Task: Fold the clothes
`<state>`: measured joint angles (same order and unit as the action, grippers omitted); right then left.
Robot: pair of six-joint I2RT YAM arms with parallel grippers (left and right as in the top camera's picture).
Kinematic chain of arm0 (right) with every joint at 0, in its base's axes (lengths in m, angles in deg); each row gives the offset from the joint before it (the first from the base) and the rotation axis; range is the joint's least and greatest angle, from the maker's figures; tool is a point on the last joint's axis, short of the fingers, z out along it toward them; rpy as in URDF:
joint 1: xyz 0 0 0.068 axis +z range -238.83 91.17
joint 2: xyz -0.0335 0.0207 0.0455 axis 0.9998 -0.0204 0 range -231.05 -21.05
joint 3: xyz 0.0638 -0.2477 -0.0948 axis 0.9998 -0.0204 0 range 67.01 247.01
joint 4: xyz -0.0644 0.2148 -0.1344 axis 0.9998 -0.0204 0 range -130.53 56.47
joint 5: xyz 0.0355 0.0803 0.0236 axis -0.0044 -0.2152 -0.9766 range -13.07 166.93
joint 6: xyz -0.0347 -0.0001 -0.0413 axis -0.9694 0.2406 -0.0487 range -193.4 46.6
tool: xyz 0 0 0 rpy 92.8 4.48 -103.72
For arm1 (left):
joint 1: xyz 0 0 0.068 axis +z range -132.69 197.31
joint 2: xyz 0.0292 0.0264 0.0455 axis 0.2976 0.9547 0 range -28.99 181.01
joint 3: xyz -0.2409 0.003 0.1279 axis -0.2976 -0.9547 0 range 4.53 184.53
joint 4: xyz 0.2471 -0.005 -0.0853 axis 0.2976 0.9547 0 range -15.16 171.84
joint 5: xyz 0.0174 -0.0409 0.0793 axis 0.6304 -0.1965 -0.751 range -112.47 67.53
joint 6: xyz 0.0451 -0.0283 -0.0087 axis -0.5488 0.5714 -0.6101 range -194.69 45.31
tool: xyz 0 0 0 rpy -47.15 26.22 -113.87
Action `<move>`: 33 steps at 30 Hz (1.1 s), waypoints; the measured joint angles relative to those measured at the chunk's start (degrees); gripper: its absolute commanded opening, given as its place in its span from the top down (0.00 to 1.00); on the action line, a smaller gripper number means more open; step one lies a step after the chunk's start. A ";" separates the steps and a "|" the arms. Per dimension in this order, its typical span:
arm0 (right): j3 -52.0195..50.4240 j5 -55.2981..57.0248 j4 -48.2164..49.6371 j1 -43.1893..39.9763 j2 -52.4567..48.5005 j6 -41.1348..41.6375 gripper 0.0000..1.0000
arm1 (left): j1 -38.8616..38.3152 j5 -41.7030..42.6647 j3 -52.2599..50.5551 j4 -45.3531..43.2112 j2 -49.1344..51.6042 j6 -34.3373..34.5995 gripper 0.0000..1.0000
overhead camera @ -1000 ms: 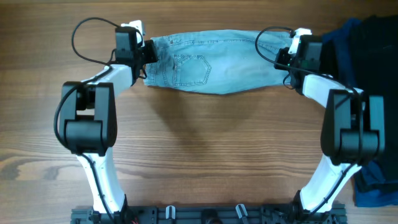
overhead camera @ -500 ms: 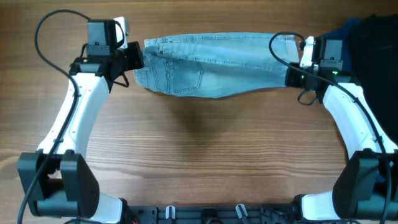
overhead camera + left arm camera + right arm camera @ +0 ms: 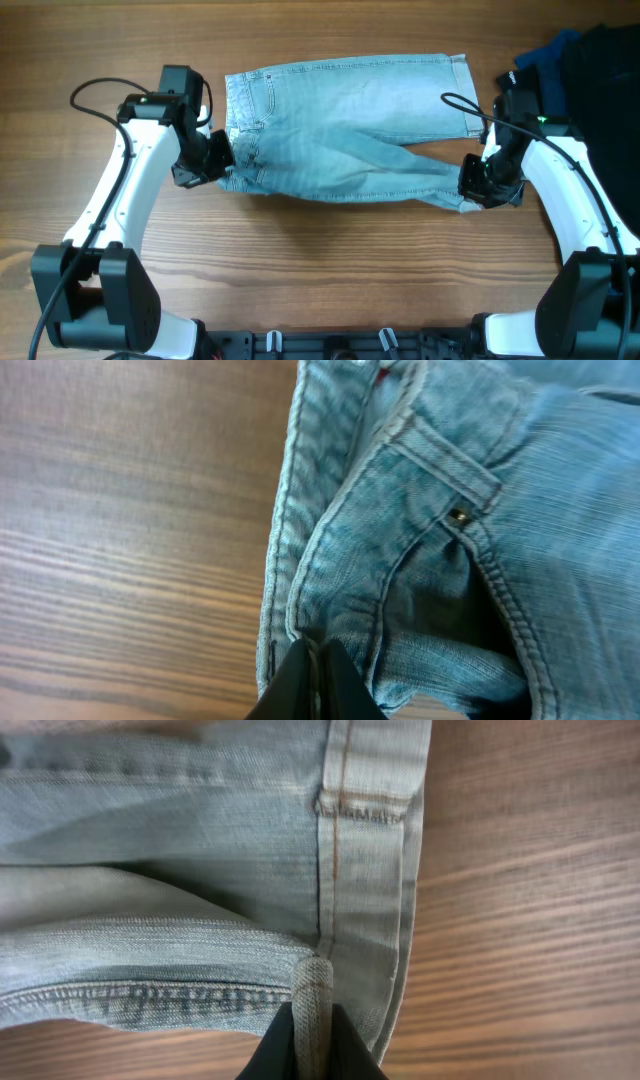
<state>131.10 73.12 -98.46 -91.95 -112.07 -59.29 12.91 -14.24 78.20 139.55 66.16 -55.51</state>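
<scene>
left end effector (image 3: 224, 160), right end effector (image 3: 472, 187) pinch shorts (image 3: 350, 110) lying between.

Obstacle: dark garment pile (image 3: 605, 70), rt edge.

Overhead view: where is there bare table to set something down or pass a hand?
Bare wood: the table's near half, in front of the shorts, from the left claw across to the right claw; also the far-left corner beyond the left claw. Crowded: the right edge, where dark garments lie close beside the right claw.
</scene>
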 measured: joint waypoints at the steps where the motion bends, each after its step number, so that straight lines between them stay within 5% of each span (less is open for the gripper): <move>1: 0.00 0.04 -0.68 0.00 0.00 0.22 0.47 | 0.00 -0.02 -0.90 0.24 0.00 0.07 0.73; 3: 0.00 0.11 -2.21 -0.09 0.00 0.13 0.38 | 0.00 -0.04 -3.08 0.59 -0.02 0.42 0.47; 5: 0.00 0.24 -3.93 -0.09 0.00 -0.92 0.34 | 0.00 -0.04 -5.90 3.08 0.00 0.76 0.33; 8: 1.86 0.22 -5.44 -0.09 0.00 -1.40 0.35 | 0.07 -0.24 -6.03 5.62 -0.04 0.81 0.31; 10: 5.49 -0.96 -5.27 -0.09 0.02 -1.79 0.44 | 0.24 -0.26 -4.26 5.66 -0.37 0.81 0.39; 12: 7.10 -4.07 -4.50 -0.09 0.24 -3.10 0.87 | 0.28 0.26 -1.38 4.07 -2.43 0.94 0.87; 13: 7.10 -4.33 -4.48 -0.09 0.24 -3.45 0.96 | 0.28 0.63 -0.66 3.41 -3.39 1.11 0.96; 24: -8.35 -2.84 13.97 -0.09 0.00 0.07 0.96 | -3.21 1.09 -4.37 -6.75 -3.10 1.09 0.96; 33: -7.91 4.13 30.60 -0.13 -11.50 1.75 0.96 | -3.21 1.03 -4.85 -6.84 -3.08 1.09 0.96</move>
<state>123.19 77.25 -67.86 -92.08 -123.57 -57.54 9.69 -13.21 73.35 132.71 63.08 -54.41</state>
